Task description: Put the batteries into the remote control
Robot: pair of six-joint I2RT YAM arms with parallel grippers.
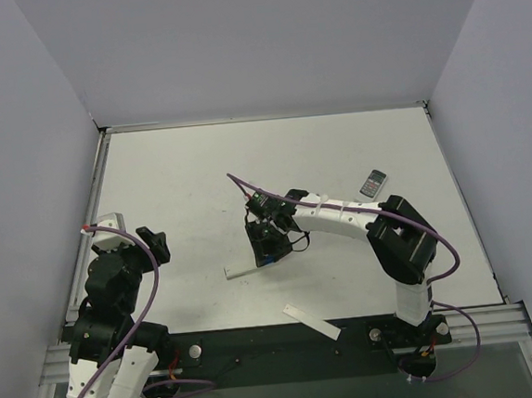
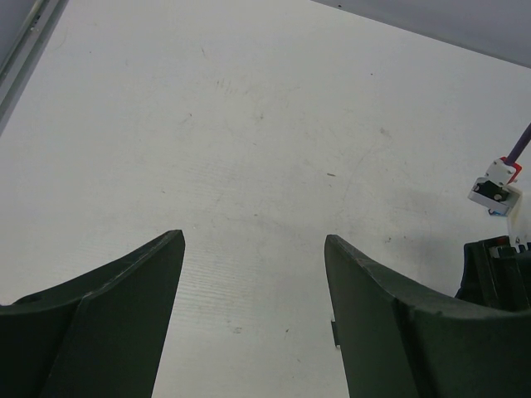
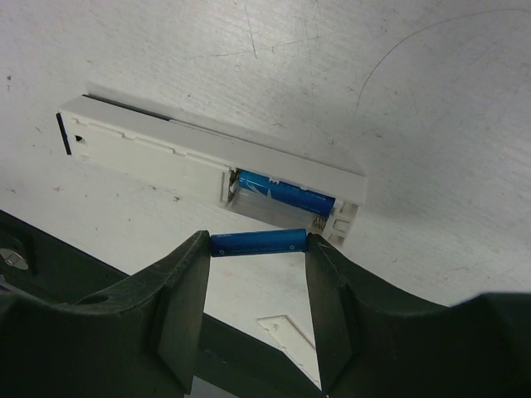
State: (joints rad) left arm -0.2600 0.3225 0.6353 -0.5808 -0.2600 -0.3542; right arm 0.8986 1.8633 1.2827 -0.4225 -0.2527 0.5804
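Observation:
The slim white remote control (image 3: 149, 149) lies back-up on the table with its battery bay open. One blue battery (image 3: 286, 195) lies in the far slot of the bay. My right gripper (image 3: 257, 245) is shut on a second blue battery (image 3: 257, 241), pinching it end to end between the fingertips, just in front of the bay's near slot. In the top view the remote (image 1: 242, 271) lies at the table's middle with the right gripper (image 1: 270, 248) over its right end. My left gripper (image 2: 253, 249) is open and empty, over bare table at the left (image 1: 155, 245).
The white battery cover (image 1: 311, 322) lies near the front edge; it also shows in the right wrist view (image 3: 286, 330). A wider white-grey button remote (image 1: 373, 183) lies at the back right. Grey walls close in the table on three sides.

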